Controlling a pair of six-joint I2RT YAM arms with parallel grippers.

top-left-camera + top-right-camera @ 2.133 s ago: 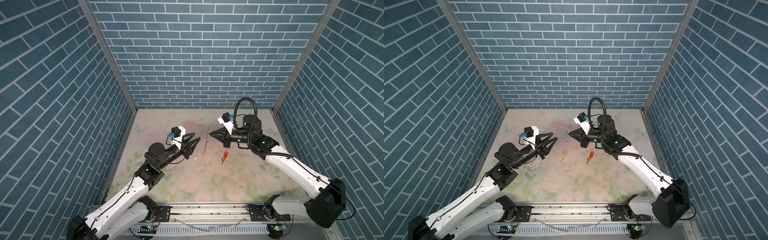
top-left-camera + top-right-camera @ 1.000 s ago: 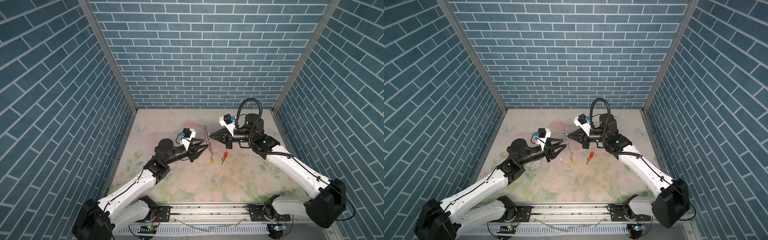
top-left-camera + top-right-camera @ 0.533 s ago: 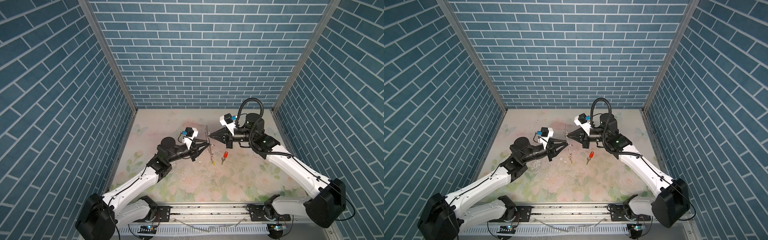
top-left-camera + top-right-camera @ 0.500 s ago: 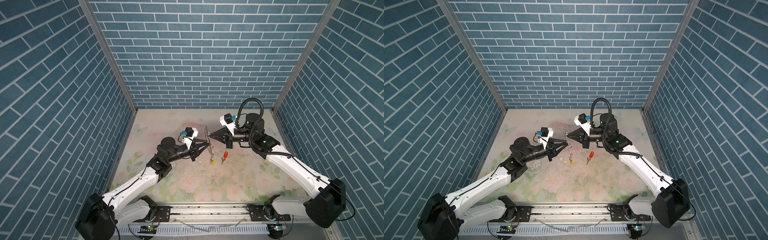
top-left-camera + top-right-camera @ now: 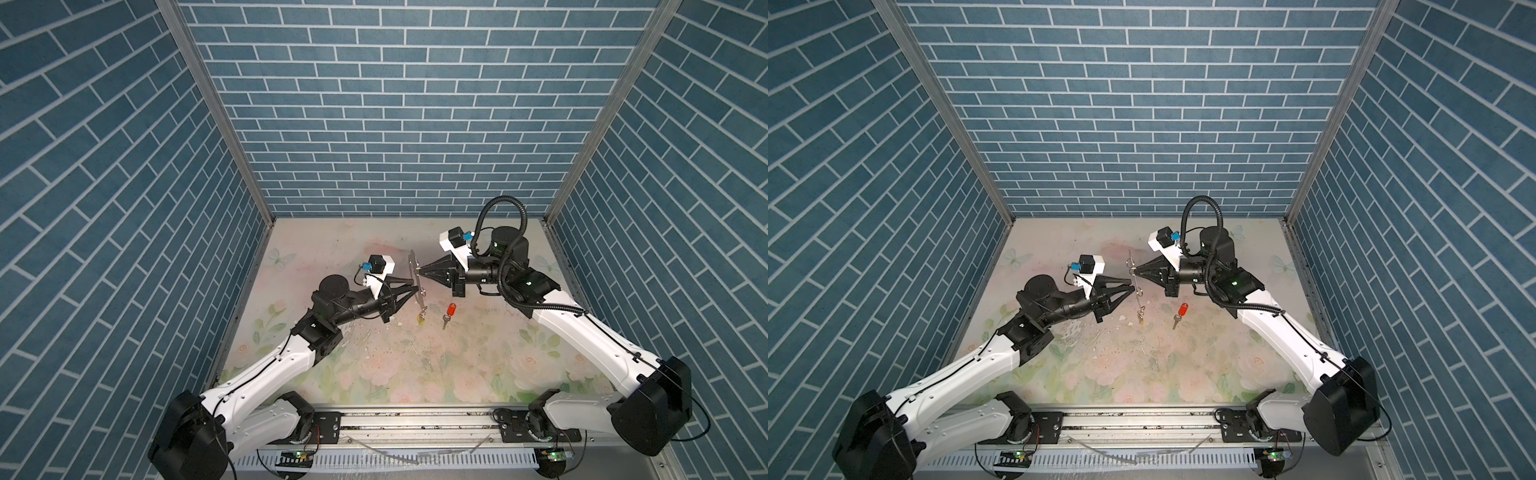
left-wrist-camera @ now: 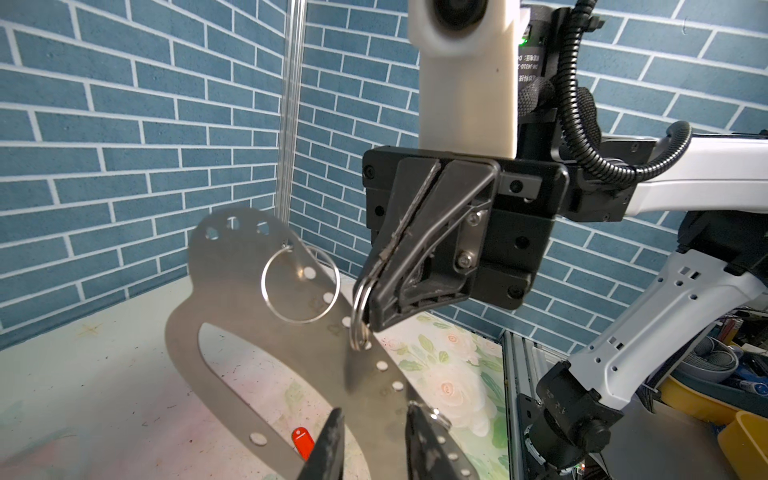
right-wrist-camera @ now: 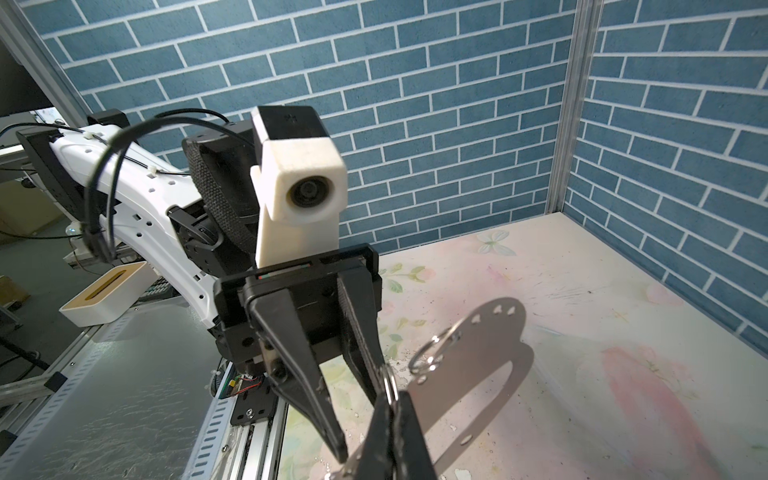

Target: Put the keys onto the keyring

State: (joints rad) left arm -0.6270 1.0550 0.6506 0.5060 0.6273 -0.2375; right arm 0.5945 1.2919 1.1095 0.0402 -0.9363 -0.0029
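Observation:
The keyring [image 6: 237, 262] is a flat grey oval plate with holes and silver rings along its rim. It hangs upright above the table in both top views [image 5: 412, 264]. My right gripper [image 5: 420, 271] [image 7: 390, 399] is shut on one of its silver rings. A key with a yellow tag [image 5: 420, 319] [image 5: 1140, 319] dangles from the keyring's low end. A key with a red tag [image 5: 449, 312] [image 5: 1181, 311] lies flat on the table to its right. My left gripper [image 5: 417, 287] [image 6: 374, 409] is at the keyring's lower part, jaws apart, holding nothing.
Blue brick-pattern walls close the floral table [image 5: 374, 365] on three sides. A metal rail [image 5: 415, 419] runs along the front edge. A white box [image 7: 104, 299] stands outside the cell behind the left arm.
My left gripper has moved right and down to the keyring's lower part. Its jaws narrowed, then widened a little. The right gripper with the keyring has barely moved.

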